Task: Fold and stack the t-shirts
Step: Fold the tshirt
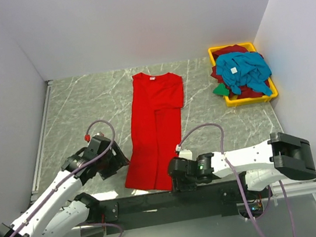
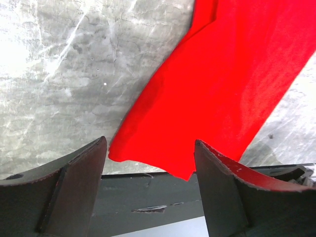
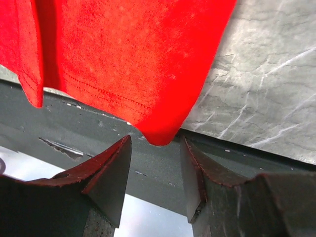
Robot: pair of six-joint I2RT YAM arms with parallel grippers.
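Down at bottom centre of the overhead view, bracketing the hem of the red t-shirt (image 1: 156, 124) laid long-ways up the frame: left gripper (image 2: 150, 143) gaping wide at the left-hand corner, right gripper (image 3: 155, 140) narrower round the right-hand corner, the right one nearer, neither pinching yet.

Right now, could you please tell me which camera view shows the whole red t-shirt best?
The top external view: the red t-shirt lies there full length, collar at the far end. The left wrist view shows only part of its near hem; the right wrist view shows only a stitched hem corner up close.
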